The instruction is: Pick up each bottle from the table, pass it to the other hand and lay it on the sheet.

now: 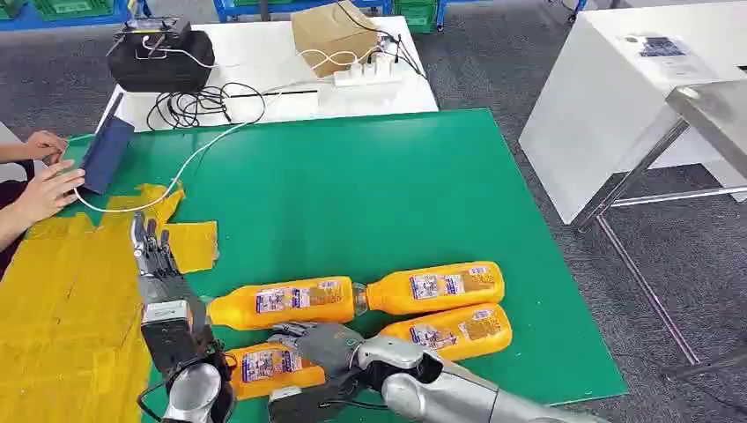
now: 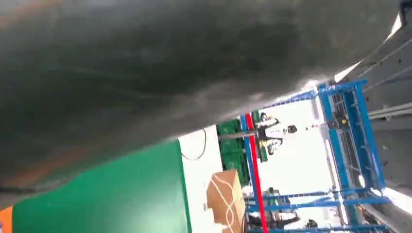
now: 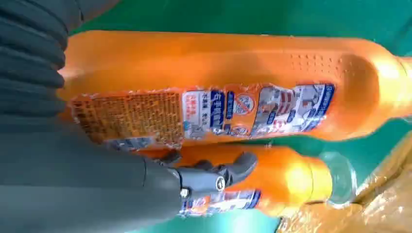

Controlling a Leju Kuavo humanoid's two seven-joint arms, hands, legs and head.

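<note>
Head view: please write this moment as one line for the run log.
right hand: on nearest bottle | left hand: open above yellow sheet | three other bottles on green table

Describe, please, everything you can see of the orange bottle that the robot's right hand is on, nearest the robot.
The orange bottle looks like glossy plastic, with a printed label of blue, white and red along its side and a clear cap at the neck. It lies on its side on the green table, at the near edge, close alongside another bottle. The right hand lies over its body, fingers open along its far side. Its neck points toward the yellow sheet.
</note>
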